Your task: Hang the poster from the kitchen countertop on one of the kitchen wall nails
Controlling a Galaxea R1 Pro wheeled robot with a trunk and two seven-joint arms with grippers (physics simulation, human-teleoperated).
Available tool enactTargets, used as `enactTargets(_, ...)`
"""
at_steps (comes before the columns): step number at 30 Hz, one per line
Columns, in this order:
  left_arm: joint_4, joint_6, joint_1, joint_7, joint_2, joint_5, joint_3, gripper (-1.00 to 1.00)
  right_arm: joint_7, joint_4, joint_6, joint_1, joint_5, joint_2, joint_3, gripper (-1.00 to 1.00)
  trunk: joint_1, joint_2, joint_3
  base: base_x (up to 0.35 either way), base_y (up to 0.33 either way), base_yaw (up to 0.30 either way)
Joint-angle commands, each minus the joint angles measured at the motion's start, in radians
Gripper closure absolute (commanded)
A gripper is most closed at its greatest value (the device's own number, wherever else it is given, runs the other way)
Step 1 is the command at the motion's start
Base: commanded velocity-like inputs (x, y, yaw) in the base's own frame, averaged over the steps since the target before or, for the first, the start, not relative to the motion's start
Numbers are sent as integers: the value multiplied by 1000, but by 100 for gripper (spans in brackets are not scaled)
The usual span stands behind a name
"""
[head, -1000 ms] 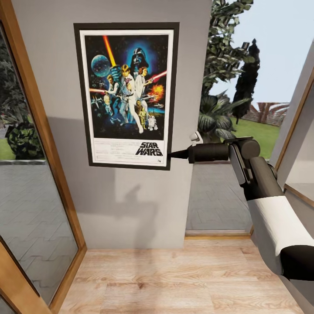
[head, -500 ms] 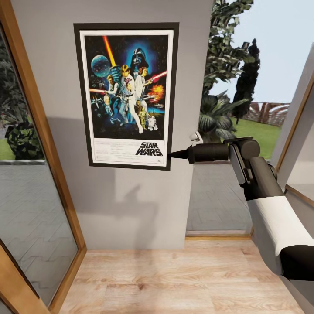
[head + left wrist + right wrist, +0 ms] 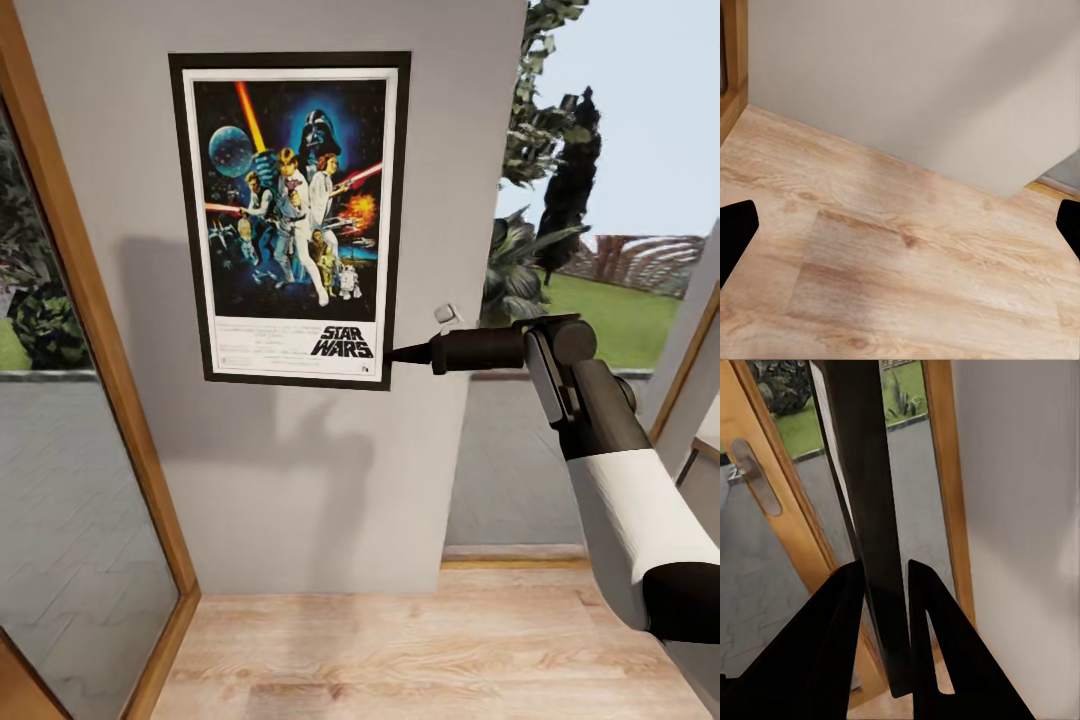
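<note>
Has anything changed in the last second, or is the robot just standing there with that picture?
Only the background shifted: the wall's right edge and the garden trees slid right, so the camera moved, probably the robot turning or rolling. The right end effector still pinches the poster at its lower right edge, and the poster keeps its place before the grey wall.

- Poster (image 3: pixel 290 220): you had a tall rectangular Star Wars print, thin black frame, white border, blue-black artwork with figures, "STAR WARS" logo at the bottom.
- Pose: it stood upright and level, flat before the grey wall.
- Hold: your right gripper (image 3: pixel 392 354) pinched its lower right corner; at the right wrist the frame's black edge (image 3: pixel 870 510) ran between the fingers.
</note>
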Motion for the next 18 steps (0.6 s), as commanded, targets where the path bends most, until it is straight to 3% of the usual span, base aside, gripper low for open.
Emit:
enactTargets(1, 1, -3, 0, -4, 0, 2, -1, -100, -3, 0, 11, -1, -11, -1, 2, 100, 1, -1, 0, 318, 100, 0)
enactTargets(18, 1, -3, 0, -4, 0, 2, -1, -100, -3, 0, 10, 0, -11, -2, 2, 100, 1, -1, 0, 333, 14, 0)
